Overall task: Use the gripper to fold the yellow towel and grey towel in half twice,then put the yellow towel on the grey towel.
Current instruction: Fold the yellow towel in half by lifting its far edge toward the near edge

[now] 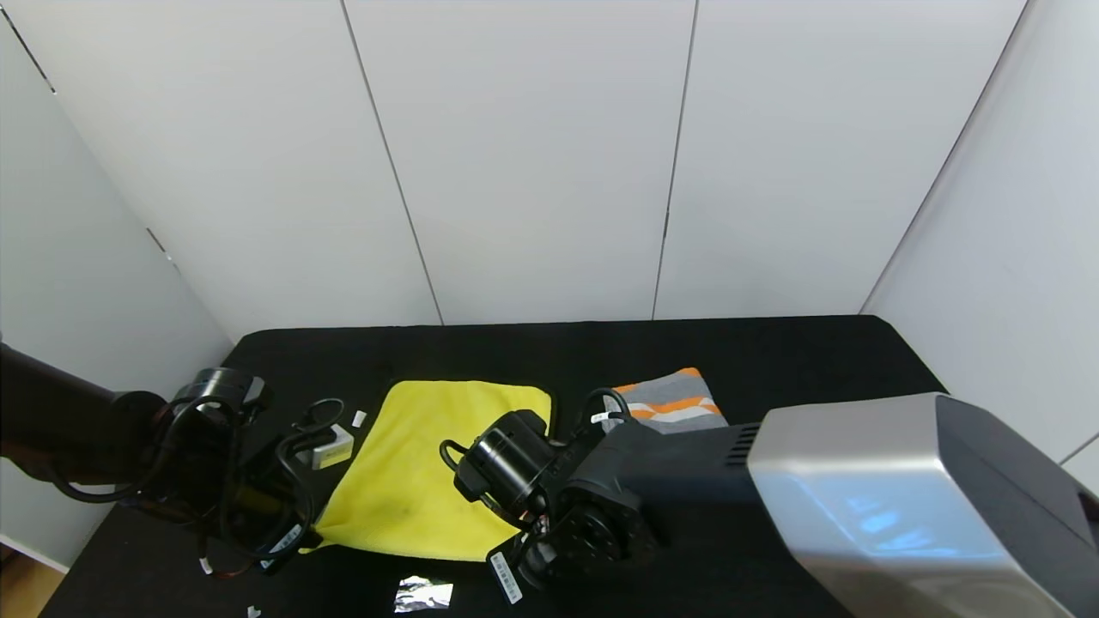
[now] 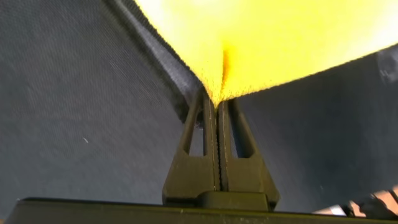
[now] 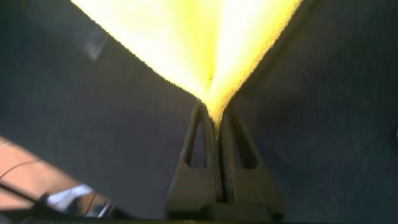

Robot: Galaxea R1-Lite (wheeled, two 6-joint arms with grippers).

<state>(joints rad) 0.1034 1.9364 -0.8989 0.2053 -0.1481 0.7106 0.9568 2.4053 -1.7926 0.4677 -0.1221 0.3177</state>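
The yellow towel (image 1: 429, 468) lies spread on the black table (image 1: 773, 360), left of centre. My left gripper (image 2: 216, 104) is shut on its near left corner, and the yellow plush (image 2: 261, 37) fans out from the fingertips. My right gripper (image 3: 214, 119) is shut on the near right corner, where the yellow towel (image 3: 199, 43) rises from the pinch. In the head view both wrists hang over the towel's near edge and hide the fingers. The grey towel (image 1: 674, 403), with orange and white stripes, lies behind my right arm, which partly covers it.
A small white and yellow box (image 1: 330, 446) sits just left of the yellow towel, with a white scrap (image 1: 359, 418) beside it. A crumpled foil piece (image 1: 423, 594) lies near the front edge. White wall panels close in the back and both sides.
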